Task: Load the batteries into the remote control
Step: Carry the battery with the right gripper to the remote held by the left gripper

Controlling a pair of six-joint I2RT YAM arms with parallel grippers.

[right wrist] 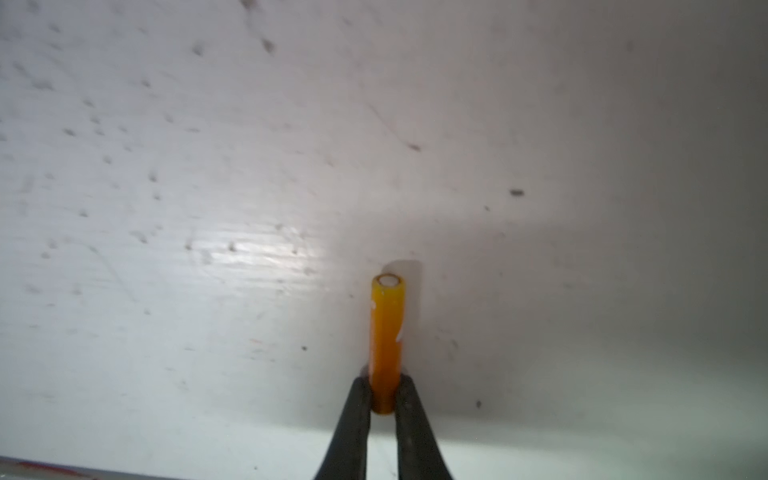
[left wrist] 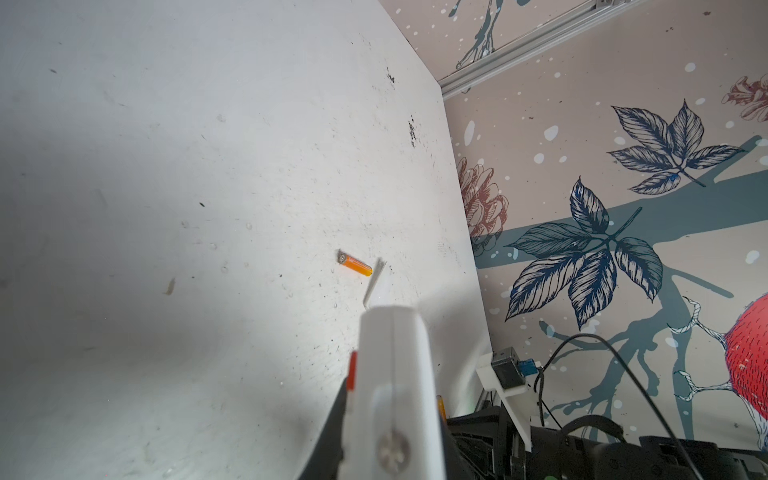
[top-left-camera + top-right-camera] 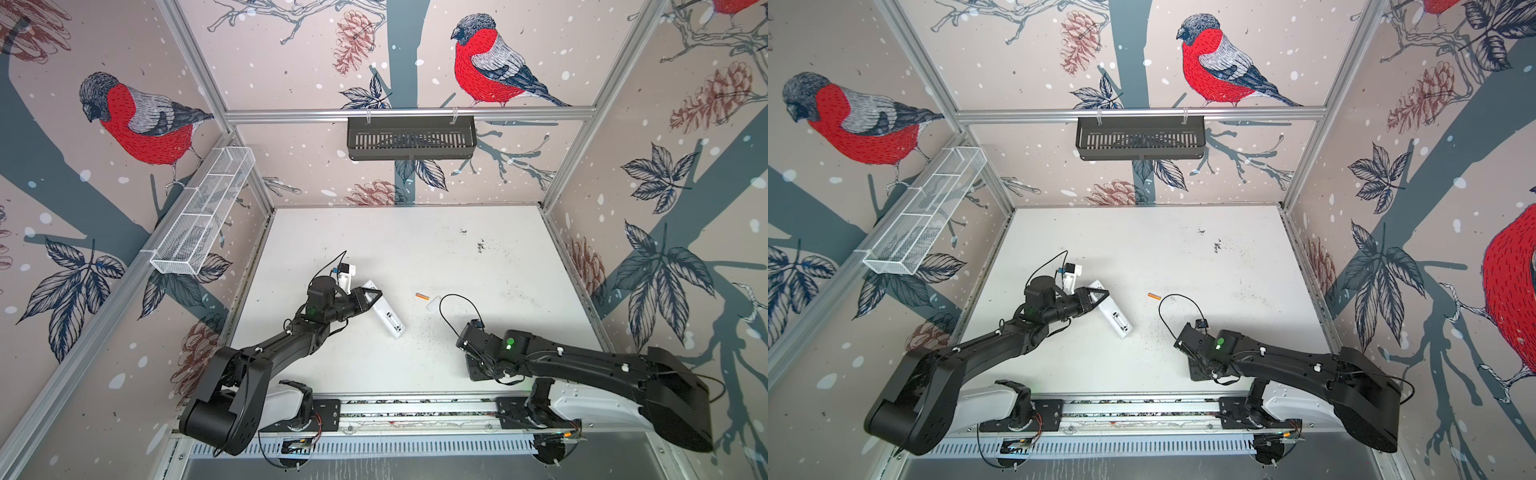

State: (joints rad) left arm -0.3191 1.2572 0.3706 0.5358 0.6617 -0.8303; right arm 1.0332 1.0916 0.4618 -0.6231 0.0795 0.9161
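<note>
Pinching the held battery (image 1: 386,332) by its near end, the right gripper (image 1: 384,390) has its two dark fingers pressed against the orange casing. The battery's pale round end points away over the white table (image 1: 166,208). The loose battery (image 3: 422,296) lies flat near the table's middle, just beside a small white cover piece (image 3: 433,303). The remote control (image 3: 388,318) is to the left of it, back side up. Its open battery bay shows at the nearer end in both top views. The left gripper (image 3: 368,297) is clamped across the remote's farther half. Whether the remote rests on the table or hangs just above it cannot be told.
</note>
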